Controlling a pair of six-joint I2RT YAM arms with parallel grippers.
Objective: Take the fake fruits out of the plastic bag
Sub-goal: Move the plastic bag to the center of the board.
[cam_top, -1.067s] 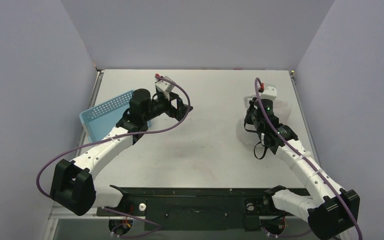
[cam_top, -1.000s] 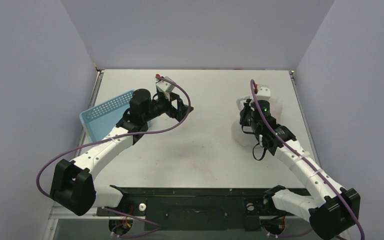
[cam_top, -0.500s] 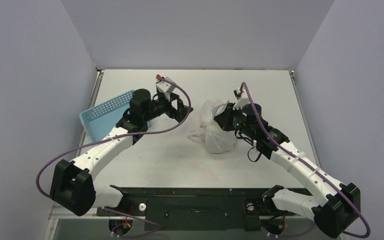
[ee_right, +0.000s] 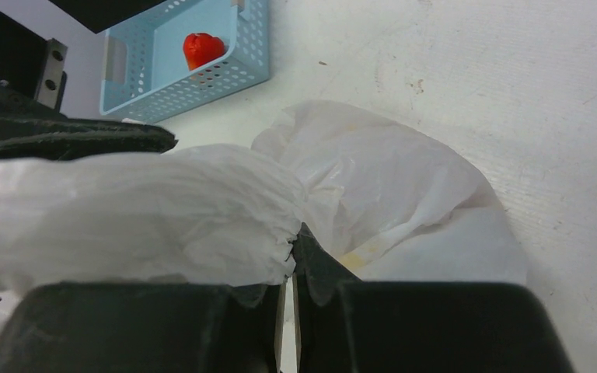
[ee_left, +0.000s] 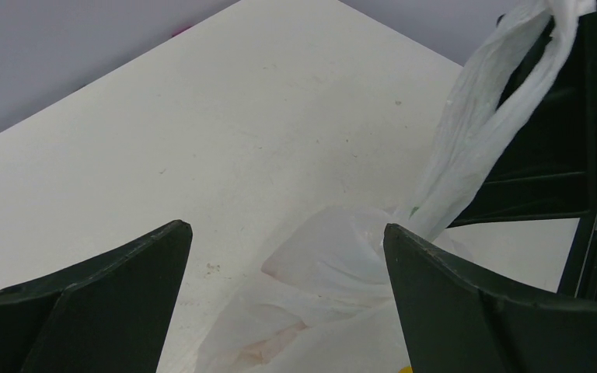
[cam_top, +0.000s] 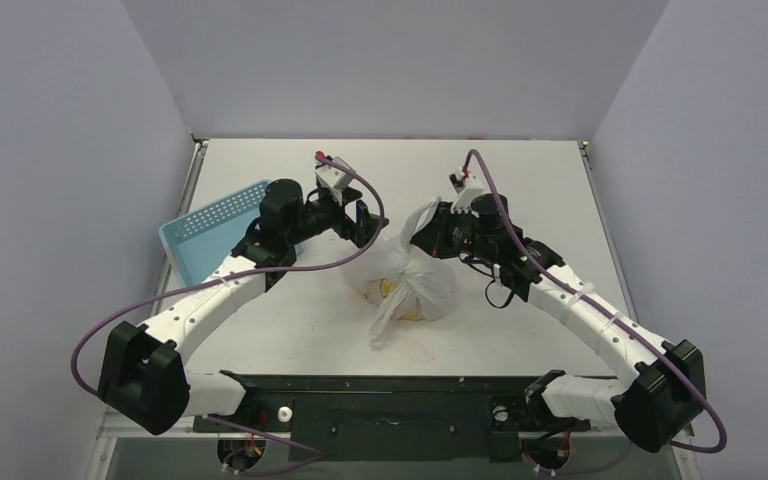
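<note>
The right gripper (ee_right: 286, 299) is clenched on a bunched handle of the plastic bag (cam_top: 415, 285), lifting it so the body sags onto the table (cam_top: 520, 170) near the middle. The left gripper (cam_top: 365, 226), jaws spread wide and grasping nothing, hovers at the bag's ten o'clock. To do this well, I'd hold that handle taut and bring the left jaws onto the loose rim opposite (the mouth looks bunched, not gaping). A yellow piece (cam_top: 387, 288) shows through the film; other fake fruits inside can't be made out. At nine o'clock, the blue basket (ee_right: 194, 81) holds one red fruit (ee_right: 202, 48).
</note>
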